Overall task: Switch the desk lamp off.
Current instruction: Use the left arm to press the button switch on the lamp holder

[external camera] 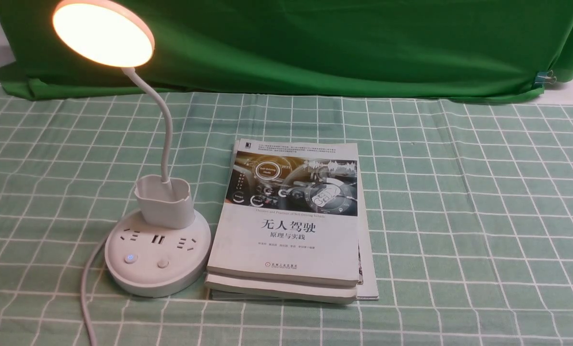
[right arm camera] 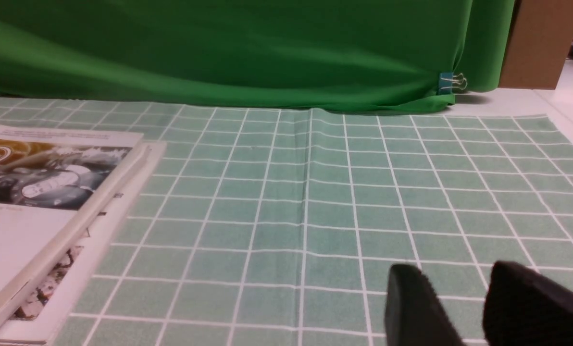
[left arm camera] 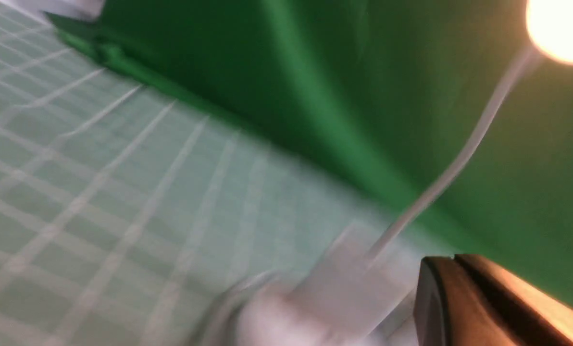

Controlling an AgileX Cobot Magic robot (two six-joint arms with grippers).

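Nearest the robot, the left tool (left arm camera: 452, 269) is pressed together, with nothing in it. The right tool (right arm camera: 459, 307) hangs spread and empty. Farther on, the lamp (external camera: 157, 250) stands lit on the desk (external camera: 459, 216), just left of the books (external camera: 286, 240). The approach seems in hand; next, one tip must press a base button (external camera: 130, 258).

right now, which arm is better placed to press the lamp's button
Left. The desk lamp stands on the robot's left, close in the left wrist view; the right gripper sits to the right of the books.
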